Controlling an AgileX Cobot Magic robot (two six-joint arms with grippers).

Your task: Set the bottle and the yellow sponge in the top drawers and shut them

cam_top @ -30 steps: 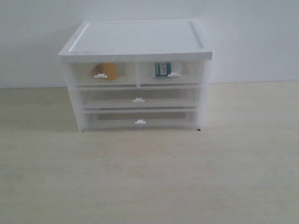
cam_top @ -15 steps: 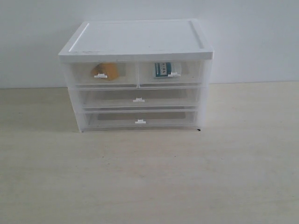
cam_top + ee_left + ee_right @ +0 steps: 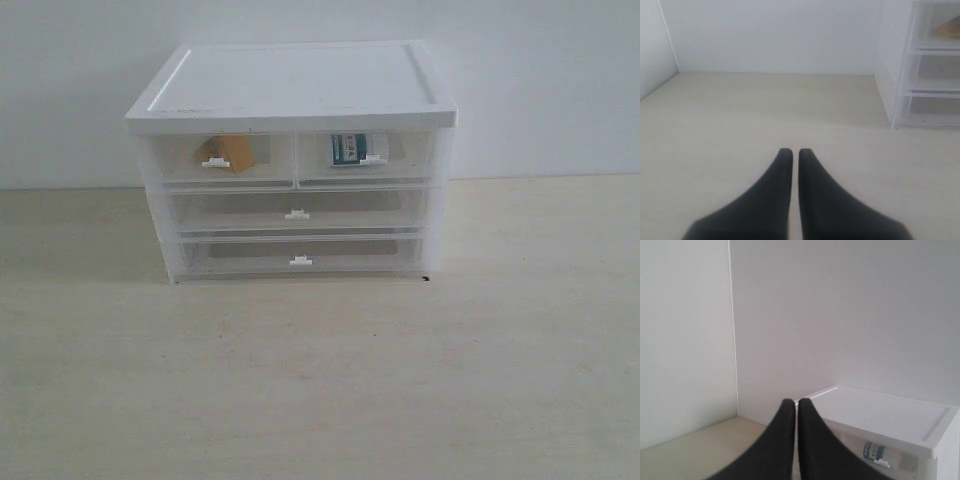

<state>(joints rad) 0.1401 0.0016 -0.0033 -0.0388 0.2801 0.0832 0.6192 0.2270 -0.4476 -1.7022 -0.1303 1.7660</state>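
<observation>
The white-topped cabinet [image 3: 290, 85] stands at the back of the table. Its two top drawers are pushed in flush. The yellow sponge [image 3: 232, 150] lies inside the left top drawer [image 3: 222, 158]. The bottle [image 3: 352, 148] lies on its side inside the right top drawer [image 3: 368, 157], and its teal label also shows in the right wrist view [image 3: 874, 450]. Neither arm appears in the exterior view. My left gripper [image 3: 792, 151] is shut and empty above bare table, away from the cabinet [image 3: 920, 65]. My right gripper [image 3: 792, 402] is shut and empty, raised level with the cabinet top [image 3: 890, 415].
Two full-width drawers [image 3: 296, 211] [image 3: 300, 256] below the top pair are pushed in. A white wall [image 3: 540, 80] runs behind the cabinet, with a side wall [image 3: 685, 340] in the right wrist view. Wooden tabletop [image 3: 320, 380] stretches in front.
</observation>
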